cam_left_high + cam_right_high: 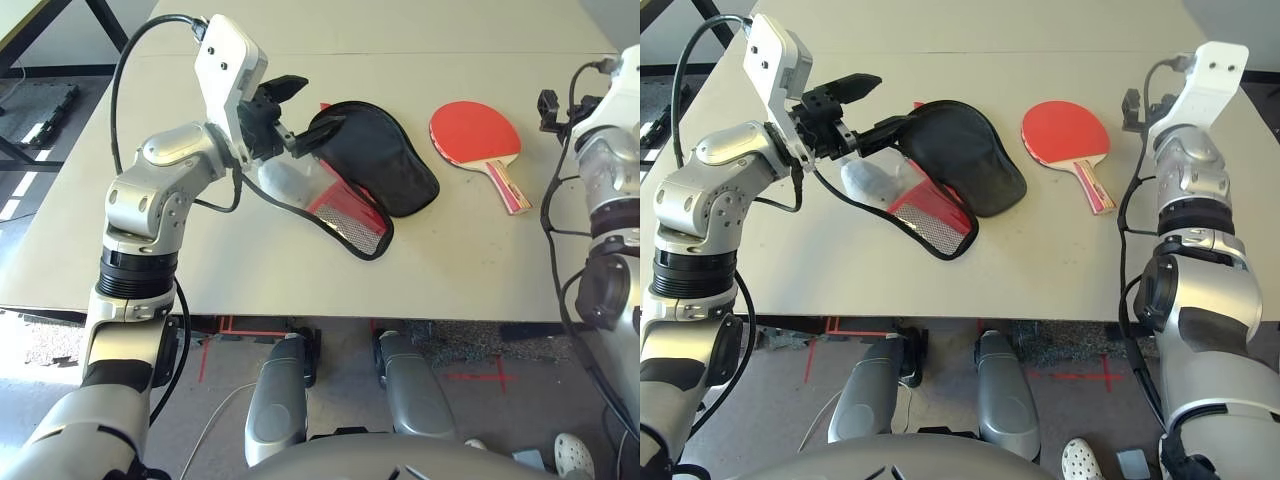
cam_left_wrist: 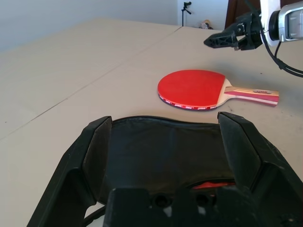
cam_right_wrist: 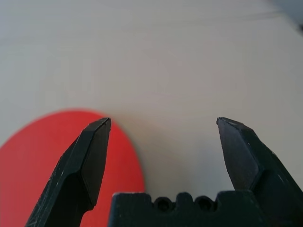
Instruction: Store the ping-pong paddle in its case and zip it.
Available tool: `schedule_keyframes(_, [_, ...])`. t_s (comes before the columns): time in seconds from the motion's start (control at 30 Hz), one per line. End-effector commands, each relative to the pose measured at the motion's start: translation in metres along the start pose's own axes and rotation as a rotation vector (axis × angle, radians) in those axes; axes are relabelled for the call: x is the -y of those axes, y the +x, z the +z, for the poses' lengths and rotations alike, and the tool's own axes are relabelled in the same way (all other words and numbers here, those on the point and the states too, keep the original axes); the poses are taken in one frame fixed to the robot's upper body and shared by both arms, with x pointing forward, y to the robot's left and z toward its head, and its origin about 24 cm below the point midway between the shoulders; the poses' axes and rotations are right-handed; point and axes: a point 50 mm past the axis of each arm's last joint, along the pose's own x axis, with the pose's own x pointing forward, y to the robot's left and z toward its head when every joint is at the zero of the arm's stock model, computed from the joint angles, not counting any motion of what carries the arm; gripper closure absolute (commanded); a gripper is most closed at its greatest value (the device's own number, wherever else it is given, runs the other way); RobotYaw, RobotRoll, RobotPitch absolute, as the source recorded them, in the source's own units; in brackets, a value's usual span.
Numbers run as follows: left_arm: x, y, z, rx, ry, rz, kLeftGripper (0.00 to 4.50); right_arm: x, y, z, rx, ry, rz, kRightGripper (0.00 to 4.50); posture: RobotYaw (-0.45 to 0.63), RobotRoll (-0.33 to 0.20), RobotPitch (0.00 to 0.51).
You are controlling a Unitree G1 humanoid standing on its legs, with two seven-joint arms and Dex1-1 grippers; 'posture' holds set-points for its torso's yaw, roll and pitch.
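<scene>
My right gripper [image 3: 163,137], fingers spread and empty, hovers just to the right of the ping-pong paddle [image 1: 476,130], handle pointing toward me; left gripper [image 2: 165,142], also spread, at its case [image 1: 375,165].

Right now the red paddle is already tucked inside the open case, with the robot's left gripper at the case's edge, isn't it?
Not quite. The ping-pong paddle lies bare on the table, to the right of the case and apart from it, as the left eye view shows. The left gripper is indeed at the open case's edge.
</scene>
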Motion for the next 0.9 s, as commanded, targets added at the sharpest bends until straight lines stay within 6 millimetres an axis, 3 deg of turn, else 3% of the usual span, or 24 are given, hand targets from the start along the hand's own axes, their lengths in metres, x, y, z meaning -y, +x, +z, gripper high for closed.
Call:
schedule_keyframes(0.03, [0.006,0.005,-0.006,-0.024,-0.008,-0.037,0.00,-0.013,-0.012,0.000,-0.219,-0.028,0.074,0.04,-0.04,0.000,0.196])
schedule_keyframes(0.23, [0.012,0.010,-0.013,-0.050,-0.009,-0.073,0.00,-0.034,-0.028,0.004,-0.401,-0.166,0.196,0.04,-0.04,0.000,0.198])
schedule_keyframes(0.9, [0.019,0.011,-0.018,-0.064,-0.010,-0.084,0.00,-0.033,-0.025,-0.044,-0.634,-0.211,0.199,0.04,-0.02,0.000,0.209])
